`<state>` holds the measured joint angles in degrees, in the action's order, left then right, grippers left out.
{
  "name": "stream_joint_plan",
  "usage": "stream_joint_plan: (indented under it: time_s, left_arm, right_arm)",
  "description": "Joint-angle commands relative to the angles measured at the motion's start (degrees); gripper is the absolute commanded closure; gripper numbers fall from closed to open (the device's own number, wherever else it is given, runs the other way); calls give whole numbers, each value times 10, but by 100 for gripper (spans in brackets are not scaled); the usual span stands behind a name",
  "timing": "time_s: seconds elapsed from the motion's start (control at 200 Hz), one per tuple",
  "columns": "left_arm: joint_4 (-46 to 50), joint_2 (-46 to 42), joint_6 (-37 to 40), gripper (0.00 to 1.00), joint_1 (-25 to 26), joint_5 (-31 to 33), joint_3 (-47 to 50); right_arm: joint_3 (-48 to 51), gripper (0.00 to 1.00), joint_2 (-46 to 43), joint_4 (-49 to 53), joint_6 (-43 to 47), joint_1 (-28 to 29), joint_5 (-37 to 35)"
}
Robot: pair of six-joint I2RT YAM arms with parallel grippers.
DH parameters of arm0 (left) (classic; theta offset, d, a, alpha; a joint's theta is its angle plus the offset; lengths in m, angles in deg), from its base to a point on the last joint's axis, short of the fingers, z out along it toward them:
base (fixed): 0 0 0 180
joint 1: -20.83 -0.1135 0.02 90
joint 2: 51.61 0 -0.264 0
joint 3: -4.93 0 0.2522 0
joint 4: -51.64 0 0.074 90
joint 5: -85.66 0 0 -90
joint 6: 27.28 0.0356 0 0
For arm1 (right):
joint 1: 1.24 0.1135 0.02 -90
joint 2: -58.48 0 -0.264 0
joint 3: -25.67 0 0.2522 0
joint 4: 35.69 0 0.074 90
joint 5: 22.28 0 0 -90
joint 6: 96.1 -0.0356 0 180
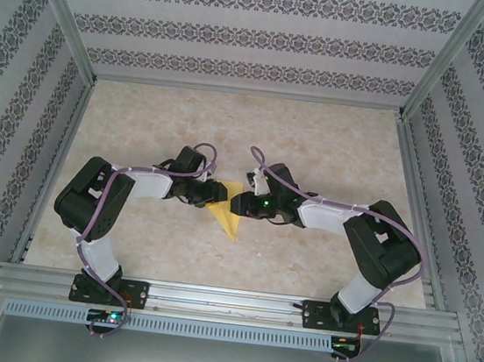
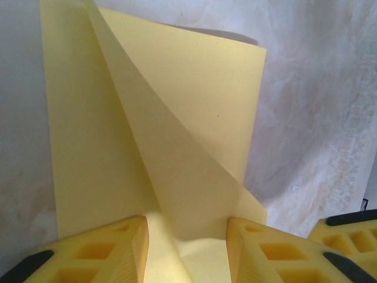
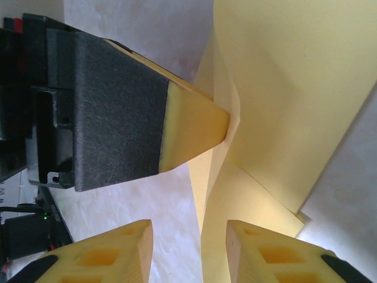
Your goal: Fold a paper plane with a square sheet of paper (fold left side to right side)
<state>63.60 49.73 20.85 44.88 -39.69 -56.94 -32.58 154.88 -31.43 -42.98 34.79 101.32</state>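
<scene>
The square sheet of paper (image 1: pixel 228 218) lies mid-table, folded into a pale-yellow pointed shape, between both grippers. My left gripper (image 1: pixel 212 192) reaches it from the left. In the left wrist view the paper (image 2: pixel 177 118) has a flap standing up off the table, and the left gripper (image 2: pixel 187 227) is open with that flap's base in the gap. My right gripper (image 1: pixel 237 203) comes in from the right. In the right wrist view it (image 3: pixel 189 233) is open around a raised paper (image 3: pixel 294 88) edge, gripping nothing. A left fingertip (image 3: pixel 194 127) touches the fold there.
The marbled tabletop (image 1: pixel 317 146) is fenced by aluminium rails (image 1: pixel 227 301) at the front and sides, with patterned walls behind. Both arms' elbows stick out toward the side rails. Bare table lies beyond the paper toward the back.
</scene>
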Motion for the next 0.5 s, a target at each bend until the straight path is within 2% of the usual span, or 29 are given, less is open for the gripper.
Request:
stream_joint_plan:
  time_s: [0.0, 0.335, 0.495]
  left_arm:
    - [20, 19, 4, 60, 5, 44, 12]
    - [22, 18, 4, 60, 6, 45, 14]
    - [20, 18, 3, 60, 5, 44, 13]
  right_arm:
    - [-15, 64, 29, -32, -18, 2, 13]
    - [-27, 67, 63, -38, -21, 9, 11]
    - [-17, 63, 50, -29, -16, 12, 5]
